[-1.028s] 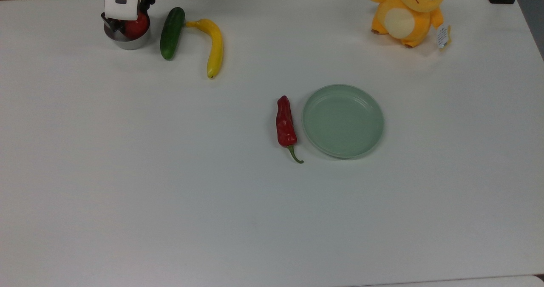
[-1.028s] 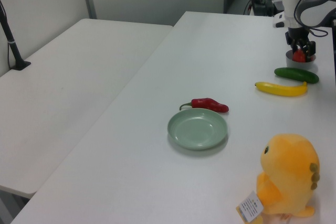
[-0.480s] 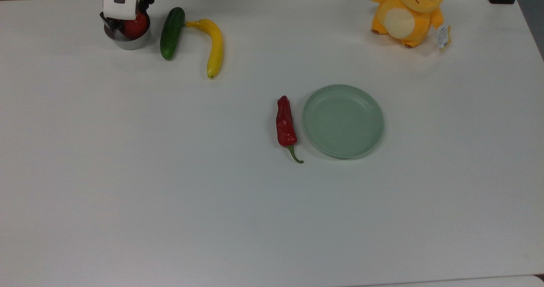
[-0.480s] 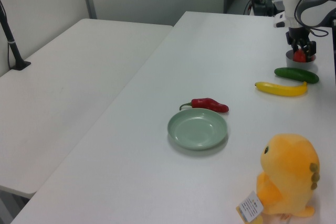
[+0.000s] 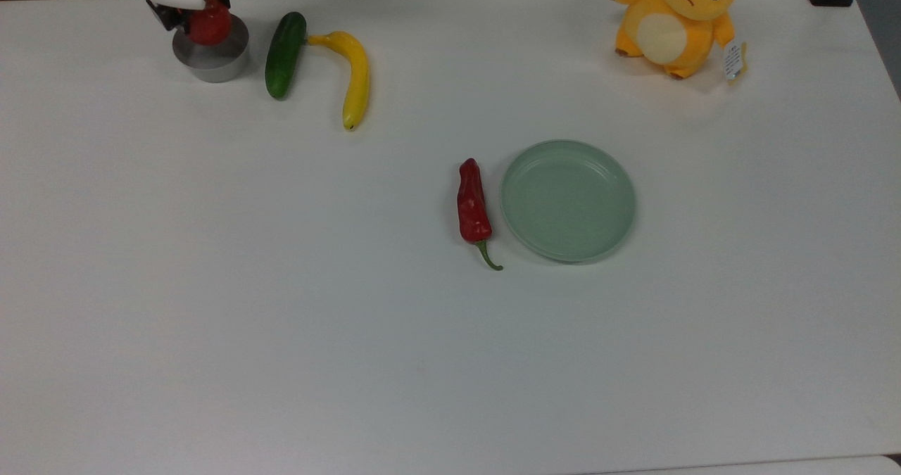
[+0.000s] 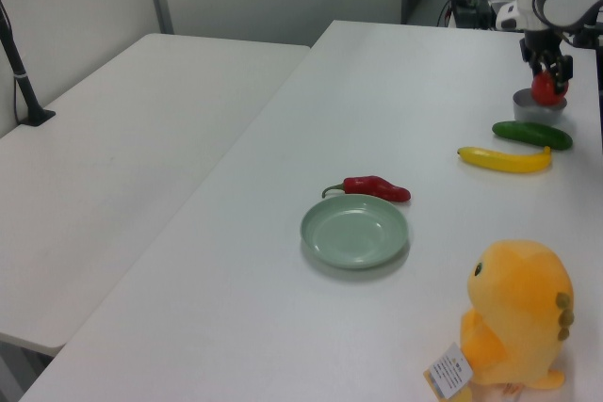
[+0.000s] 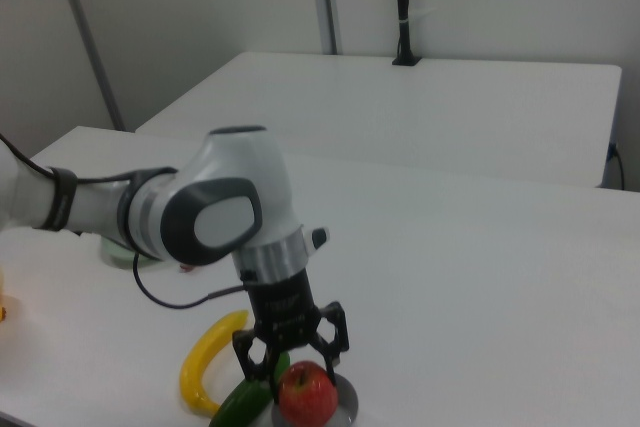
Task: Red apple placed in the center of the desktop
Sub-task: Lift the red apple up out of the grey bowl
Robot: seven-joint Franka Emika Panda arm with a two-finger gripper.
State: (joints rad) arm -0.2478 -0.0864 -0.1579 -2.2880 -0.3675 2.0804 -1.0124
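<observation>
Gripper [image 7: 292, 372] fingers clamp the red apple [image 7: 307, 394], held just above the metal cup [image 5: 210, 56] below it. Beside lie the cucumber [image 5: 284, 53] and banana [image 5: 353, 74]. Lift well clear first, then carry steadily toward the open desktop [image 5: 295, 264] middle, near the chili [image 5: 473, 203].

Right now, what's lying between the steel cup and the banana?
In the top view, the green cucumber lies between the steel cup and the banana, its upper end touching the banana's stem tip.
</observation>
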